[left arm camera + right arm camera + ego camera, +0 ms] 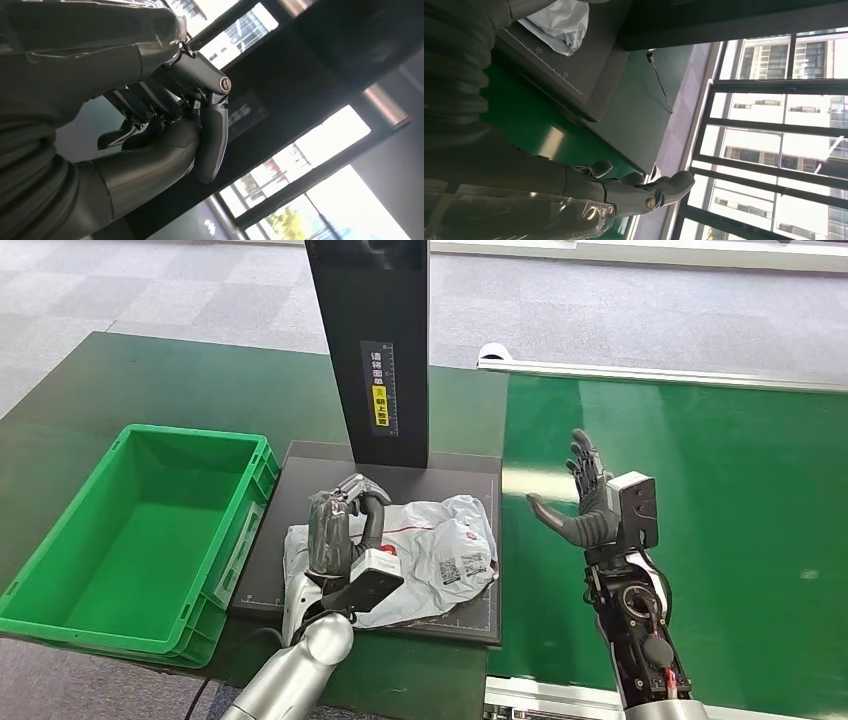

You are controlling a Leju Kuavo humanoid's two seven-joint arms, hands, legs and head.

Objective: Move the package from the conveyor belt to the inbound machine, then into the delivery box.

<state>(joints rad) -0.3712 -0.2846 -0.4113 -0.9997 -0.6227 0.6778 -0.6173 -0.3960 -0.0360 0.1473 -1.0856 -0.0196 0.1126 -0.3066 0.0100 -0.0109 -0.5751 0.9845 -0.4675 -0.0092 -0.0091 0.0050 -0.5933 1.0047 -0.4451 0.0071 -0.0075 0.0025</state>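
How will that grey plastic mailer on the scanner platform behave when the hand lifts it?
The package looks like a crumpled, glossy poly bag, so it will probably sag and fold rather than stay flat. Its shiny film may slip in the left hand. It lies low and flat, so rolling seems unlikely.

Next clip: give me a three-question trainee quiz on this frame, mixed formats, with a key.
1. True or false: the package lies on the conveyor belt.
2. The green crate holds: A) the package B) nothing visible C) a bottle.
3. Fill in: the right hand, fingers spread, is raised over the ____.

Key
1. False: it lies on the inbound machine's dark platform, under the left hand.
2. B.
3. Conveyor belt.
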